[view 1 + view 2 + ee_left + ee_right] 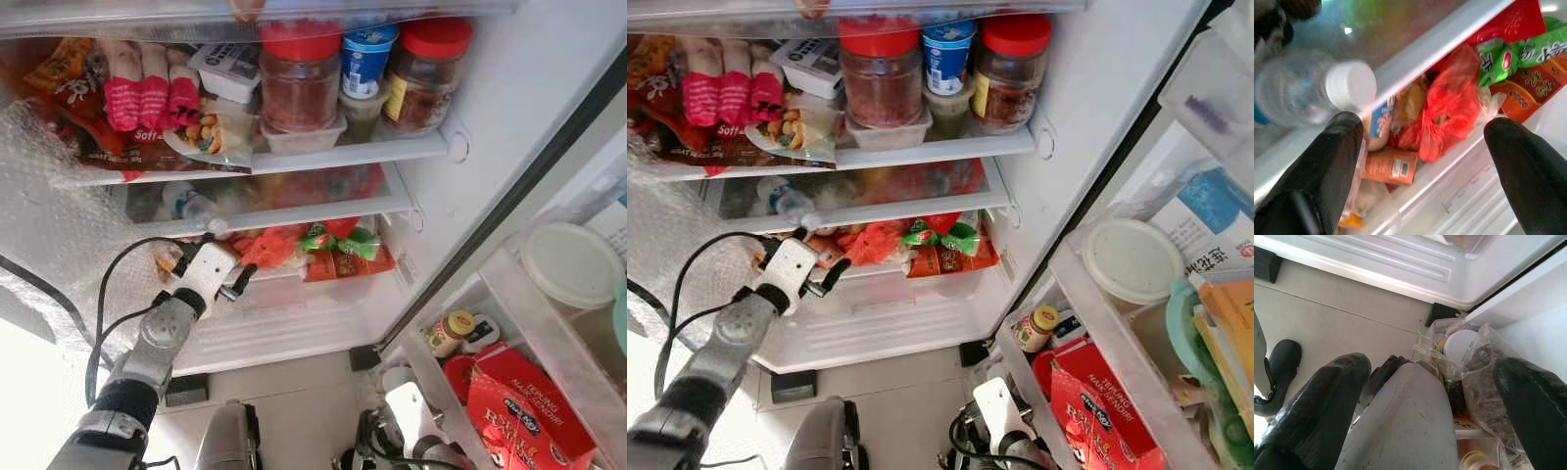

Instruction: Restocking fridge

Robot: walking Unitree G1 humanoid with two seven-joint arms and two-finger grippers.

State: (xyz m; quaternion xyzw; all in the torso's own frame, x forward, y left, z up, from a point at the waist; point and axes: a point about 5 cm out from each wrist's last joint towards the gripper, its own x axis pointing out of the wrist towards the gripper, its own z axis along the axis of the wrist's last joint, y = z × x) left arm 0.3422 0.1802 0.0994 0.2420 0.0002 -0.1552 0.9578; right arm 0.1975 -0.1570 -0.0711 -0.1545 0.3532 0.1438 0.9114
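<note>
The fridge stands open before me. My left gripper (228,264) is open at the front of the lower drawer (284,313), just below the glass shelf (294,211), with nothing between its fingers (1337,147). A clear water bottle (1298,93) with a white cap (1351,85) lies on that shelf, close to one fingertip. The drawer holds a red plastic bag (1449,107), green packets (333,238) and an orange packet (1391,167). My right gripper (1430,382) hangs low and open over the floor beside the door, near a bag of items (1469,357).
The upper shelf (372,152) carries two red-lidded jars (299,73), a blue yogurt cup (367,54) and snack bags (137,93). The door racks (549,343) on the right hold a white-lidded tub (571,264), a red box (519,411) and a small yellow-capped jar (451,331). A black cable (108,294) loops from my left arm.
</note>
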